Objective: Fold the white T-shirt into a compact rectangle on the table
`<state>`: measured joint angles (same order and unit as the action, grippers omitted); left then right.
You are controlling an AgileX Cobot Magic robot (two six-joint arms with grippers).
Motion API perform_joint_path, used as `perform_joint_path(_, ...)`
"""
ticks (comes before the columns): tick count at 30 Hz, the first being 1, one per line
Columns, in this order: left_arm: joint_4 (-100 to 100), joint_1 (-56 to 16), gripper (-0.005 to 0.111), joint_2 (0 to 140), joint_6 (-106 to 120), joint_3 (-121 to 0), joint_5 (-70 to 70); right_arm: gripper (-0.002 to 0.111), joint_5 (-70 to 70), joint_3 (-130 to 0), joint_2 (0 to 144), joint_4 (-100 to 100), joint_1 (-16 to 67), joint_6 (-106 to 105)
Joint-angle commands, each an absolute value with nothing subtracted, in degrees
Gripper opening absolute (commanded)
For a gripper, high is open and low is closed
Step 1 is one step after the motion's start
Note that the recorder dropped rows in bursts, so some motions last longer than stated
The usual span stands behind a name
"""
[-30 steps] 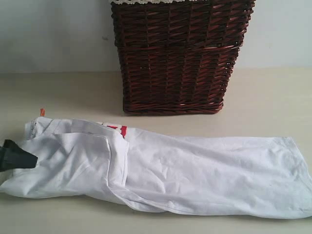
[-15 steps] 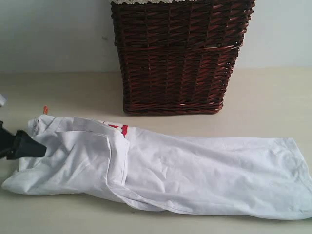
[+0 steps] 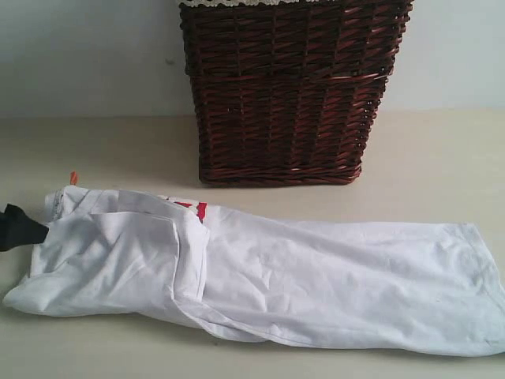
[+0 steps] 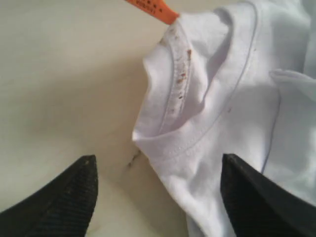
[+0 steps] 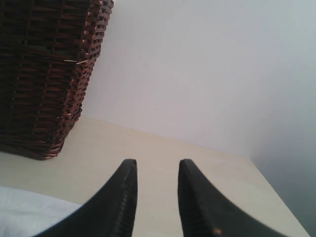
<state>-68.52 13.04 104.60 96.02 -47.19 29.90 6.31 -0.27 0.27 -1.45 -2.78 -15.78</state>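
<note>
Now the white T-shirt lies stretched long across the front of the table, folded lengthwise, hem end to the right and collar at the left. A strip of red lettering peeks out from under a fold near the middle, and the orange tag sticks out beside the collar. Compared with a second ago, the collar end has been nudged slightly rightward and bunched a little, and the tag has shifted with it; the rest of the shirt has not moved.

The left hand shows at the left edge, its dark tip against the collar end. It sits nearer the back of the table than a second ago and has pulled back toward the edge since the half-second mark. From its wrist, the left hand is spread wide: one finger stands over bare table, the other over the shirt, with the collar lying loose between them and the tag beyond.

The right hand hangs above the table with a narrow gap between its fingers and nothing in it, an edge of the shirt showing below.

Behind the shirt stands the dark wicker basket, unmoved.
</note>
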Motion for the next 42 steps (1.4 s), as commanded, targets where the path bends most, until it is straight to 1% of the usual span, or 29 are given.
perform_joint_path(1,-70.50,13.08,0.067,106.79,97.71,-49.39,33.47,0.030,5.94,0.00,0.00,-1.30,-2.99,-15.75)
perform_joint_path(3,-71.10,13.08,0.067,107.81,97.23,-50.74,36.36,0.030,5.94,0.00,0.00,-1.30,-2.99,-15.75)
perform_joint_path(11,-71.38,10.01,0.067,111.95,95.50,-51.44,40.61,0.030,5.94,0.00,0.00,-1.30,-2.99,-15.75)
perform_joint_path(16,-71.38,7.91,0.067,113.89,93.94,-51.44,40.12,0.030,5.94,0.00,0.00,-1.30,-2.99,-15.75)
perform_joint_path(17,-71.50,7.91,0.064,113.89,93.94,-51.44,40.12,0.030,5.94,0.00,0.00,-1.30,-2.99,-15.75)
perform_joint_path(19,-71.88,7.91,0.056,113.89,93.83,-51.44,39.61,0.030,5.94,0.00,0.00,-1.30,-2.99,-15.75)
perform_joint_path(21,-71.41,7.91,0.038,113.89,93.69,-51.44,38.24,0.030,5.94,0.00,0.00,-1.30,-2.99,-15.75)
perform_joint_path(24,-69.54,7.91,0.008,113.89,92.32,-51.44,37.04,0.030,5.94,0.00,0.00,-1.30,-2.99,-15.75)
perform_joint_path(25,-68.96,8.01,0.000,113.89,92.32,-51.44,37.04,0.030,5.94,0.00,0.00,-1.30,-2.99,-15.75)
perform_joint_path(34,-62.93,8.01,0.000,112.46,89.51,-51.32,37.55,0.030,5.94,0.00,0.00,-1.30,-2.99,-15.75)
perform_joint_path(39,-62.88,8.01,0.000,106.50,87.79,-51.32,50.85,0.030,5.94,0.00,0.00,-1.30,-2.99,-15.75)
perform_joint_path(42,-63.87,8.01,0.000,106.28,85.63,-51.32,55.64,0.030,5.94,0.00,0.00,-1.30,-2.99,-15.75)
